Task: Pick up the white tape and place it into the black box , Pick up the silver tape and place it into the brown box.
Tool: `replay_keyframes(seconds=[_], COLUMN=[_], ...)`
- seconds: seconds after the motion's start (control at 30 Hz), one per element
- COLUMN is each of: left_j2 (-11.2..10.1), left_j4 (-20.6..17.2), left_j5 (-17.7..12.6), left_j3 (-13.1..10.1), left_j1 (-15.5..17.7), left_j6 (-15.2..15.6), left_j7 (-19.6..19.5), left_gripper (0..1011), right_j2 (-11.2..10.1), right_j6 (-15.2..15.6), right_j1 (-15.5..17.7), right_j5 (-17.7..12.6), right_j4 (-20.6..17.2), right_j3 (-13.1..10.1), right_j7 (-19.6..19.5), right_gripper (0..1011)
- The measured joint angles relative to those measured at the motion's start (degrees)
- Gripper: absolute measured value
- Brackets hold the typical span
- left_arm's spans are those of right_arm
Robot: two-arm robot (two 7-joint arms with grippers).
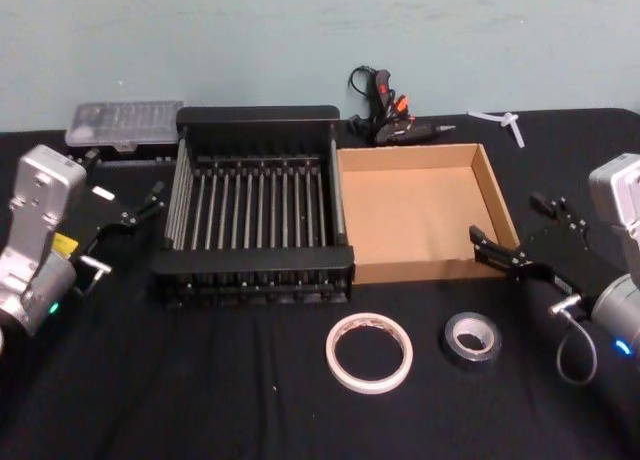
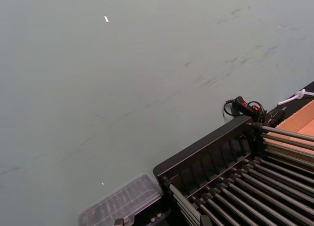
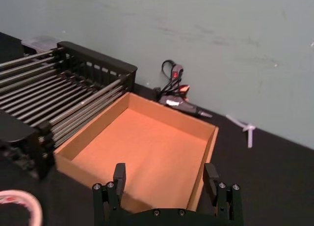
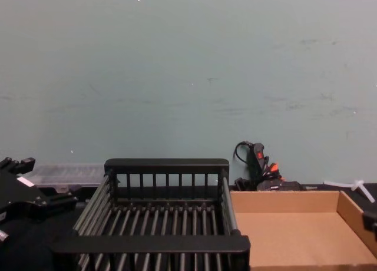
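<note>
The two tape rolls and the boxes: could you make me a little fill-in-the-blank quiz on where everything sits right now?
1. The white tape lies on the black table, to the robot's ____ of the silver tape.
2. The black box stands right beside the ____ box.
3. Both boxes hold ____.
4. The right pincer is ____, its tips over the cardboard tray's corner; the left pincer waits beside the crate.

Missing words: left; brown; nothing; open
</note>
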State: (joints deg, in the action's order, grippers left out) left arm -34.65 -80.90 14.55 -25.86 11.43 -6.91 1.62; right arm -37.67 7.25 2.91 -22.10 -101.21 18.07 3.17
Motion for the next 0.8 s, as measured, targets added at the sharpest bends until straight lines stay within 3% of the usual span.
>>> replay_keyframes(seconds=[0.07, 0.23, 0.8], left_j2=[0.00, 0.00, 0.00], left_j4=[0.00, 0.00, 0.00], left_j5=[0.00, 0.00, 0.00], left_j3=[0.00, 0.00, 0.00], left_j1=[0.00, 0.00, 0.00], left_j6=[0.00, 0.00, 0.00], left_j7=[0.00, 0.00, 0.00], left_gripper=[1001, 1001, 1001], right_j2=[-0.16, -0.40, -0.39], right_j6=[2.81, 6.27, 14.80], right_j1=[1.49, 3.47, 8.03], right_j5=[-1.22, -2.49, -4.22], right_j4=[-2.06, -4.48, -7.47], right_j3=[-0.87, -2.05, -4.62], right_j7=[0.27, 0.67, 2.04], right_gripper=[1002, 1002, 1002])
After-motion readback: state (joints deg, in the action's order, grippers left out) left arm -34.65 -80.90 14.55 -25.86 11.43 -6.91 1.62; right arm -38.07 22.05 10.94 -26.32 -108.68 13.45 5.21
